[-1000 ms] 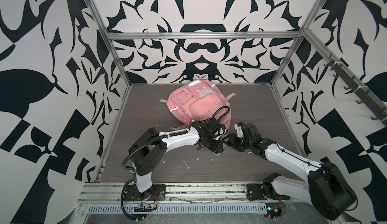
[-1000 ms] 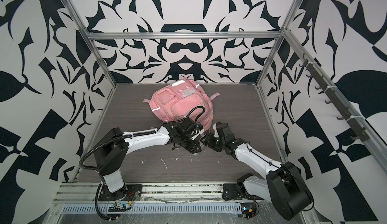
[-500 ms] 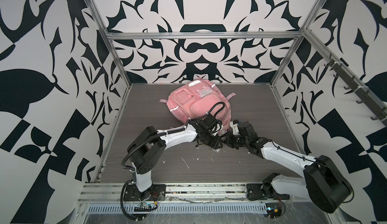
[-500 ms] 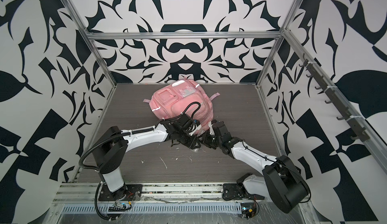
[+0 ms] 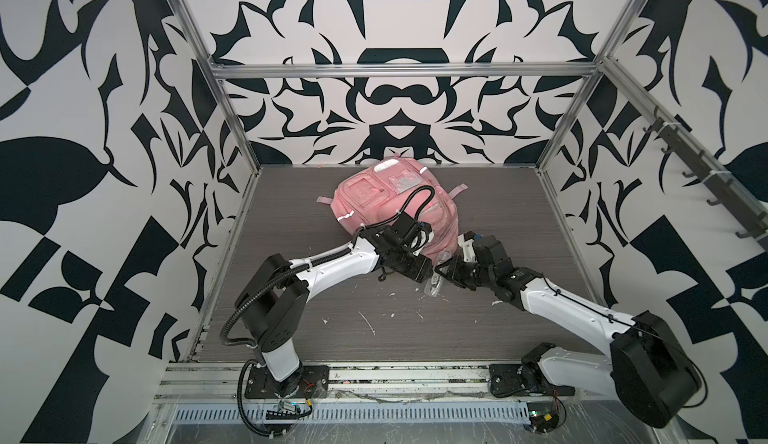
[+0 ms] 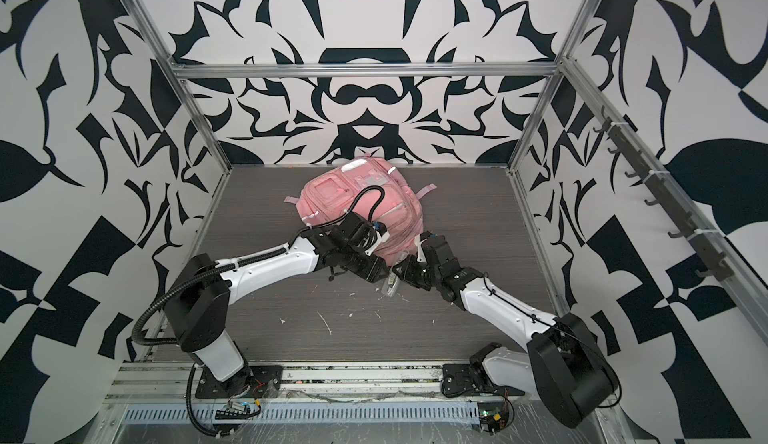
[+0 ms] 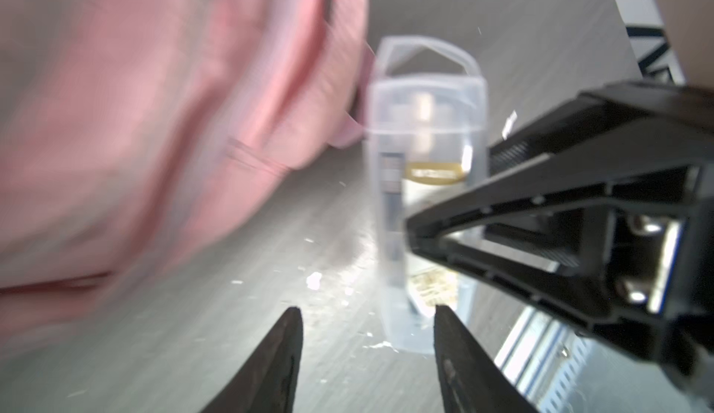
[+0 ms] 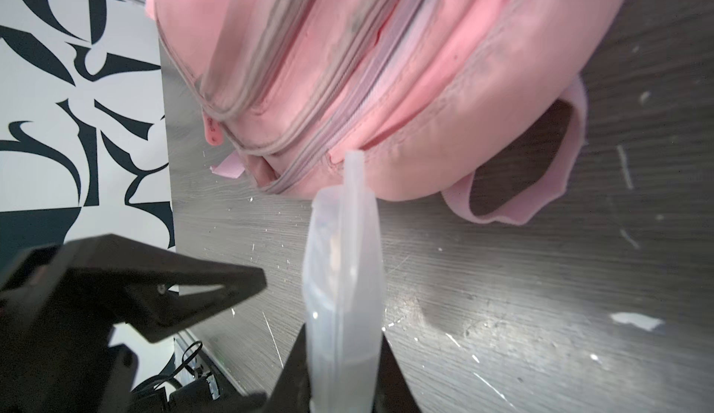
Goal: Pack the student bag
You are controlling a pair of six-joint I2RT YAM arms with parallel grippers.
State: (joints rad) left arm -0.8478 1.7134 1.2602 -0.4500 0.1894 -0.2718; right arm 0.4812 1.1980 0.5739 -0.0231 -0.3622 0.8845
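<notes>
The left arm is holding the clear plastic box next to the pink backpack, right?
Not the left. The right gripper holds the clear plastic box next to the pink backpack. The right wrist view shows its fingers clamped on the box. The left gripper is open.

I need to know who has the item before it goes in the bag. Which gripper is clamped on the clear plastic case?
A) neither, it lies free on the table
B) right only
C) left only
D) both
B: the right wrist view shows the clear plastic case pinched between the fingers of the right gripper, while the left gripper has its tips apart, off it.
</notes>
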